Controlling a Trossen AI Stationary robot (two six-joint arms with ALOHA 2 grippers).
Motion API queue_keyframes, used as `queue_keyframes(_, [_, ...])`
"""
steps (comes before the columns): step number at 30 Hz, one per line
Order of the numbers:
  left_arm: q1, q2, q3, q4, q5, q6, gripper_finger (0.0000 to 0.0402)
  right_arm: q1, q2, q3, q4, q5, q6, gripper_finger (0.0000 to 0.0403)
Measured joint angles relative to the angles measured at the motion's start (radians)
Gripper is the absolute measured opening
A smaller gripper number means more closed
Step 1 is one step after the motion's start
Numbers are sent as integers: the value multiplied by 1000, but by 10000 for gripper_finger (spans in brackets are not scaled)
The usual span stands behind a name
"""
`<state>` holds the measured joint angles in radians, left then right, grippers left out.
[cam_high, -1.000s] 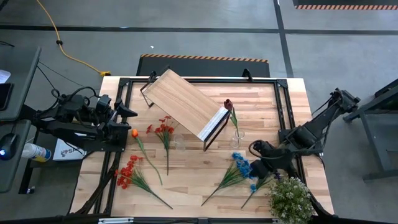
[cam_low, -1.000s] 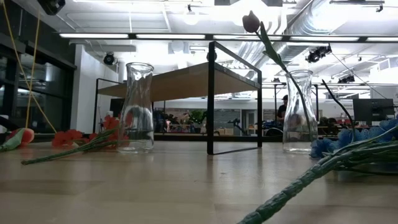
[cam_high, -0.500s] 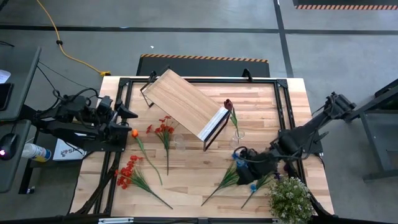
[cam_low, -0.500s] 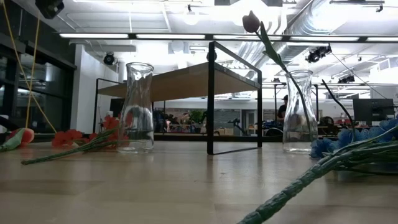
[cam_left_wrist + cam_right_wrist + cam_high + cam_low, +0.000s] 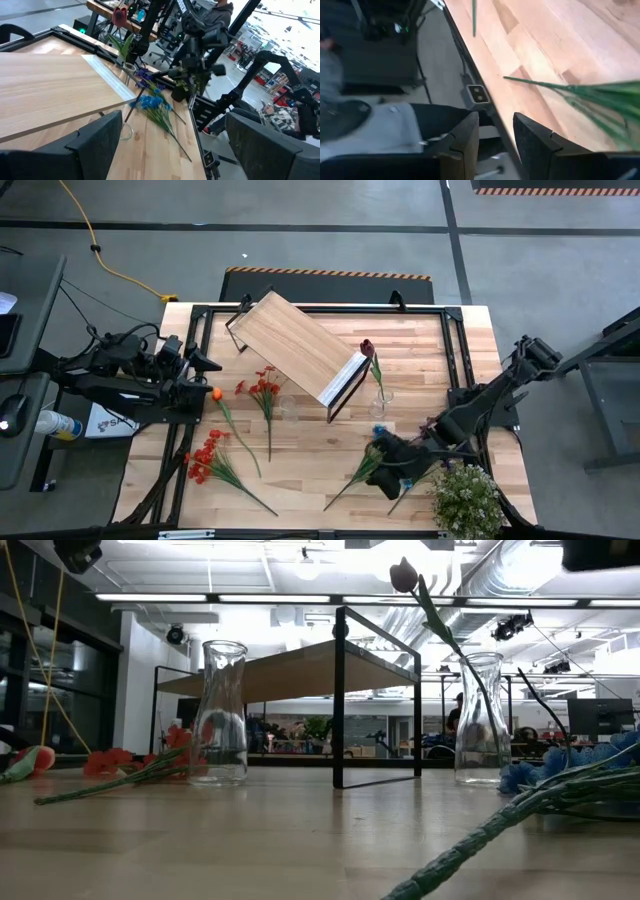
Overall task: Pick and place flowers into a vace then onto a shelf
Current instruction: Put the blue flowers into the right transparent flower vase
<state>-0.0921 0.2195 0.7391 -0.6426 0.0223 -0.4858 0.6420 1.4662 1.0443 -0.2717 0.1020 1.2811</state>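
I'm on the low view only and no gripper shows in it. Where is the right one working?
Observer: From above, the right gripper is at the table's front right, right over the blue flowers that lie there.
Operator: And the left arm?
Observer: It waits at the table's left edge, with the left gripper open, close to the orange tulip.
Operator: How does the shelf sit on the table?
Observer: The shelf stands askew, running diagonally from the back left toward the middle.
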Motion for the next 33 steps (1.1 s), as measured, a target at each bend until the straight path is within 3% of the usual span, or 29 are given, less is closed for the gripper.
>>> queue_keyframes(15, [0, 0, 0, -17, 28, -69, 386, -16, 165, 0, 7, -59, -436, 113])
queue_keyframes(26, [0, 0, 0, -14, 73, -79, 386, -72, 171, 0, 3, -64, -773, 113])
queue_keyframes(33, [0, 0, 0, -14, 73, -99, 386, -105, 171, 0, -29, -135, -862, 114])
